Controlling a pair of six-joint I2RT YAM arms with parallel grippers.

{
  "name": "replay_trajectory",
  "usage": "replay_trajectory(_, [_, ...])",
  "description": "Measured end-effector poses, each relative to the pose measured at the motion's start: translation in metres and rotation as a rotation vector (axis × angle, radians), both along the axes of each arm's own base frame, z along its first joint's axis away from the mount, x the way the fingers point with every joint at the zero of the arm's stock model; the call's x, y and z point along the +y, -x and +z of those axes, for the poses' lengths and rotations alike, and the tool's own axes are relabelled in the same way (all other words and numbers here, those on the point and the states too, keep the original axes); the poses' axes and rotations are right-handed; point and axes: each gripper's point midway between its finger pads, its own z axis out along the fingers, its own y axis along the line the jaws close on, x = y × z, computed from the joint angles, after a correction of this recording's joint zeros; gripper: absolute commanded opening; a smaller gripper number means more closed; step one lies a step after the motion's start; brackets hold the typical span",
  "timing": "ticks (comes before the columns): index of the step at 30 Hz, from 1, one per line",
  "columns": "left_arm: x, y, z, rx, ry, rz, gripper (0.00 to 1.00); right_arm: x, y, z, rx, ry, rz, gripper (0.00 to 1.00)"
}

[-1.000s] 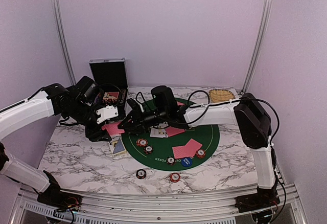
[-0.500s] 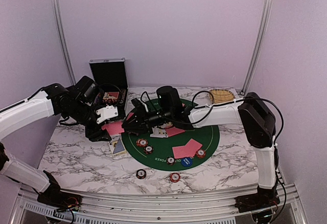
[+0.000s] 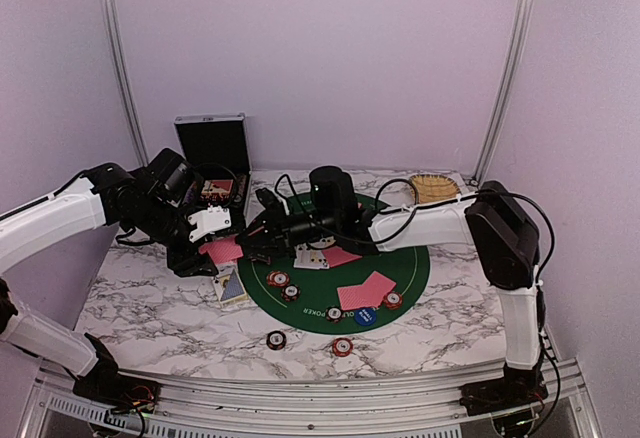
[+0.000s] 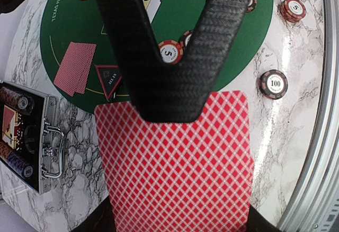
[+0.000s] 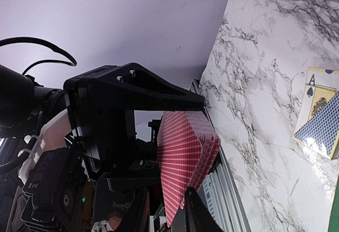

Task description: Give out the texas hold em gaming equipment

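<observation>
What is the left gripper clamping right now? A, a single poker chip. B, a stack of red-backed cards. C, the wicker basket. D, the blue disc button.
B: in the left wrist view the left gripper has its black fingers well apart, gripping the top edge of a stack of red-backed cards.

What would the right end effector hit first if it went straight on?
The right end effector would likely meet the red-backed card deck held by the left end effector, just ahead.
</observation>
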Motion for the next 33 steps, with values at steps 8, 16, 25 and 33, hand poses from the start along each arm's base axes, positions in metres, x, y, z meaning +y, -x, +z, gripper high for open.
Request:
replay_trajectory(8, [0.000, 0.000, 0.000, 0.000, 0.000, 0.000, 0.00, 0.001, 0.004, 0.000, 0.005, 0.000, 0.014, 0.07])
replay_trajectory(16, [0.000, 0.000, 0.000, 0.000, 0.000, 0.000, 0.00, 0.000, 0.004, 0.000, 0.009, 0.000, 0.018, 0.00])
replay_trajectory(25, [-0.001, -0.002, 0.001, -0.011, 0.002, 0.001, 0.00, -0.029, -0.009, -0.006, 0.030, 0.024, -0.029, 0.00])
replay_trajectory(33, [0.003, -0.003, -0.002, -0.017, -0.018, 0.007, 0.00, -0.087, -0.035, 0.000, 0.001, 0.034, -0.125, 0.00])
